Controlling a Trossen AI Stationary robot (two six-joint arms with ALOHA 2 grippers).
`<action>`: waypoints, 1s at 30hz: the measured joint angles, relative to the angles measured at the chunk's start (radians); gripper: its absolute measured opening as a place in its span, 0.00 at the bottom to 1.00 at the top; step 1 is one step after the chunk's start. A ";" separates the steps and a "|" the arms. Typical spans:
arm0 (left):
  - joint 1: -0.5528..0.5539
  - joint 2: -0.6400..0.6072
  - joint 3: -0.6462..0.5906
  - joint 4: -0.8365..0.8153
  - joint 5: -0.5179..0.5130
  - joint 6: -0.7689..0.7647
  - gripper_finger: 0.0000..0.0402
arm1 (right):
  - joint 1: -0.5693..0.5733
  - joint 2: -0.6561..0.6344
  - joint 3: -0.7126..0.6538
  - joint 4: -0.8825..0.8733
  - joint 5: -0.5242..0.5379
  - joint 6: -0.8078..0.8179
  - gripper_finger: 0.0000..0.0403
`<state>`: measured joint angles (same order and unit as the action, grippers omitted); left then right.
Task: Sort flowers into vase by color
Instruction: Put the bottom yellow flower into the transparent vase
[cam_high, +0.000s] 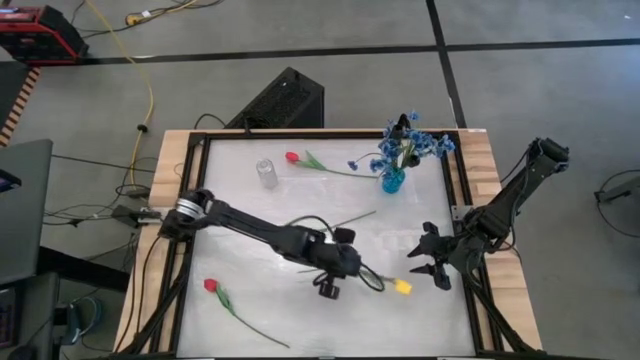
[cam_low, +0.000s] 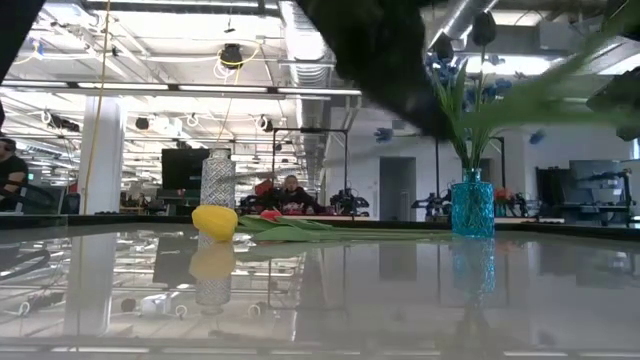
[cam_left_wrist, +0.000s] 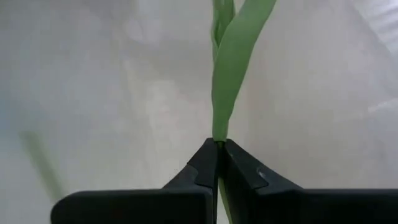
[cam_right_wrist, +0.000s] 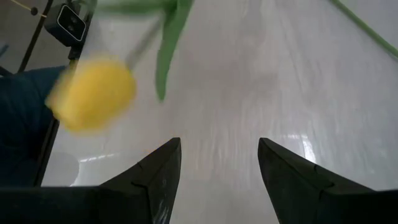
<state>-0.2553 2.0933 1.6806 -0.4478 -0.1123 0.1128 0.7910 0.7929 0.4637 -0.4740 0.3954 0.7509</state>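
Yellow tulip clamped by its stem in your left pincer, near the desk front.

Your right pincer waited open just beside that bud. Risk as I judged it: the thin stem could slip or bend in the grip, swinging the bud wide. Well beyond the tulip stood the blue vase, already holding blue sprigs; a clear vase and two red tulips lay apart from it.

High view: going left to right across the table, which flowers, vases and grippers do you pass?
Red tulip near the front edge → clear vase → red tulip at the back → left gripper → blue vase with blue flowers → yellow tulip → right gripper.
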 joint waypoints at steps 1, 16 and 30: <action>0.002 -0.036 -0.037 0.030 -0.021 0.004 0.00 | 0.000 0.000 0.000 0.000 0.000 0.000 0.59; 0.090 -0.795 -1.082 1.412 -0.573 0.054 0.00 | -0.010 0.000 0.000 0.021 0.009 -0.096 0.59; 0.420 -1.037 -1.293 1.517 -0.587 0.214 0.00 | -0.010 0.000 0.000 0.069 0.010 -0.097 0.59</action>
<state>0.1642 1.0560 0.3878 1.0687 -0.6997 0.3264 0.7811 0.7929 0.4637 -0.4046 0.4057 0.6540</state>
